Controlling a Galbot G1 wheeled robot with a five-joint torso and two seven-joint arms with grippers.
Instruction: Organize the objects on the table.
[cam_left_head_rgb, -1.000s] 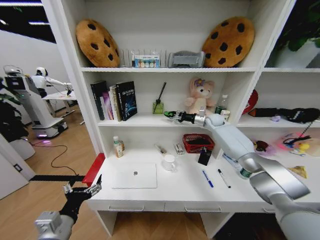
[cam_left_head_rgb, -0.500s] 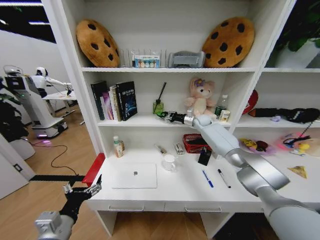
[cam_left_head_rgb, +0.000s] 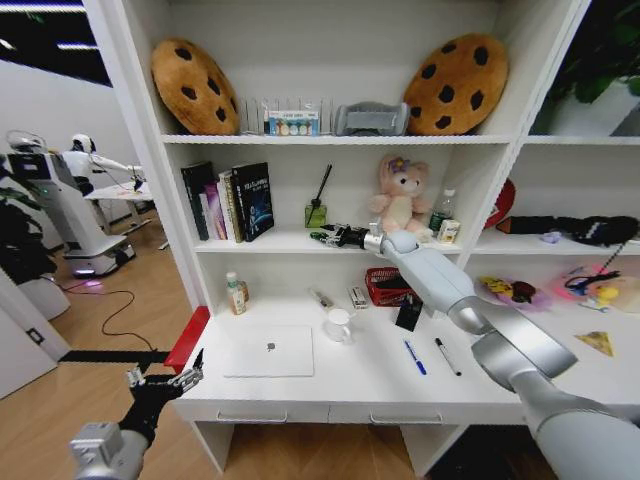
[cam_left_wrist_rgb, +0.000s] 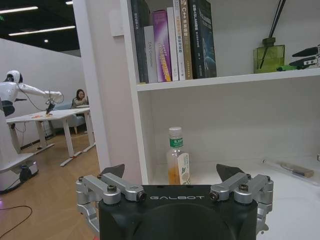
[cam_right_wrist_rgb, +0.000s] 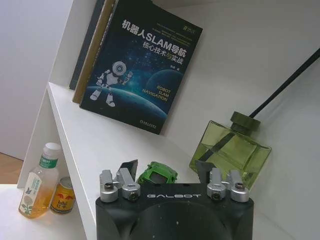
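White shelving rises behind the desk (cam_left_head_rgb: 300, 395), where the left gripper (cam_left_head_rgb: 165, 380) hangs off the front-left corner, jaws apart and empty. A silver laptop (cam_left_head_rgb: 268, 351) and pens (cam_left_head_rgb: 416, 357) lie on the desk. On the middle shelf, the right gripper (cam_left_head_rgb: 330, 237) has let go of a green toy car (cam_right_wrist_rgb: 158, 174), which sits between its spread jaws; the car could roll off the shelf's front edge, and the diffuser bottle (cam_right_wrist_rgb: 229, 150) just beside it leaves little room.
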